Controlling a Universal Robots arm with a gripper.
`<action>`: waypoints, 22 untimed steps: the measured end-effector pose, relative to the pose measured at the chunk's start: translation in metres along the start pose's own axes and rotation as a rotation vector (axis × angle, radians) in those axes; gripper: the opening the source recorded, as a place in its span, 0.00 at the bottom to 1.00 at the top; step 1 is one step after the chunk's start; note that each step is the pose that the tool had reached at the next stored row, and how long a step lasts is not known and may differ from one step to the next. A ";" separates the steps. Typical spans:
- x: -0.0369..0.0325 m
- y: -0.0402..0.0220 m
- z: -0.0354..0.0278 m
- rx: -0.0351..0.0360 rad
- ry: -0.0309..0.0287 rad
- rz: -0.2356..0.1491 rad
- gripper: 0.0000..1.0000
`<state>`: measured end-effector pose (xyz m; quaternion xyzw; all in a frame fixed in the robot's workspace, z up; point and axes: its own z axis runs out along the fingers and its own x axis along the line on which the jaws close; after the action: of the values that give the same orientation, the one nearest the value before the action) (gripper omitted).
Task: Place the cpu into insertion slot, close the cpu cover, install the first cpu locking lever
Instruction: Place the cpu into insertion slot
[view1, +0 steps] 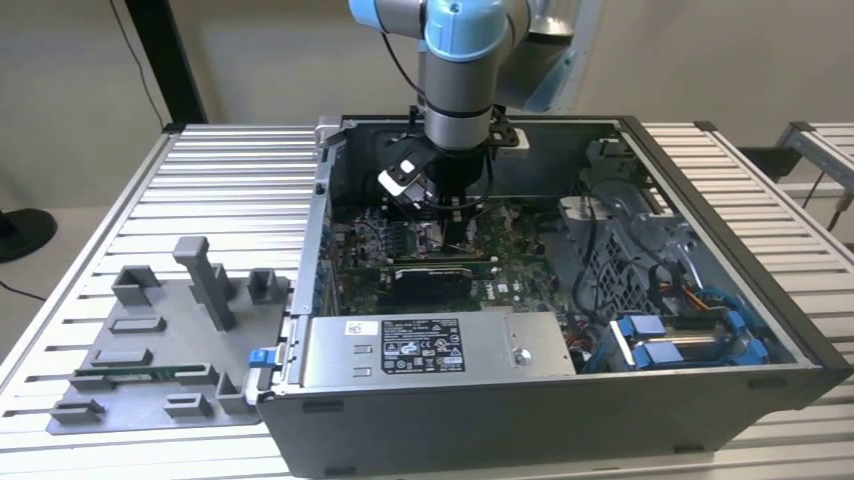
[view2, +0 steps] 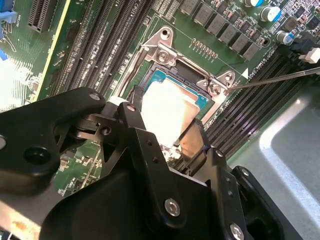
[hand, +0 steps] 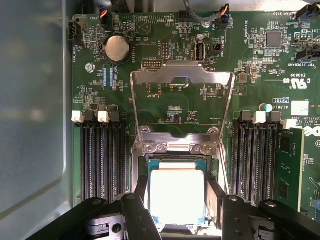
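Exterior view looks down from afar on the case (view1: 534, 430); both wrist views sit close over the slot (hand: 175, 146), one straight, one slanted.

The flat square silvery cpu (hand: 176, 192) lies in the metal-rimmed square insertion slot (hand: 175, 147) beneath the black claw (hand: 177, 200), the thin silvery frame cpu cover (hand: 182, 75) standing open at one edge, long black memory sockets (hand: 100, 160) flanking it.

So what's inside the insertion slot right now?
The cpu sits inside the insertion slot, and the cpu cover is swung open off it. The cpu covers the slot's floor, so what is beneath it cannot be seen.
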<state>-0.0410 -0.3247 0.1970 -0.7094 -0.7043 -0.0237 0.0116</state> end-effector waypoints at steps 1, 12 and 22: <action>0.0001 0.0000 0.0001 0.0000 0.0002 0.000 1.00; 0.0008 0.0003 -0.0157 0.0000 0.0001 0.000 1.00; 0.0030 0.0011 -0.0603 0.0000 0.0002 0.000 1.00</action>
<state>-0.0410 -0.3247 0.2574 -0.7095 -0.7042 -0.0238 0.0116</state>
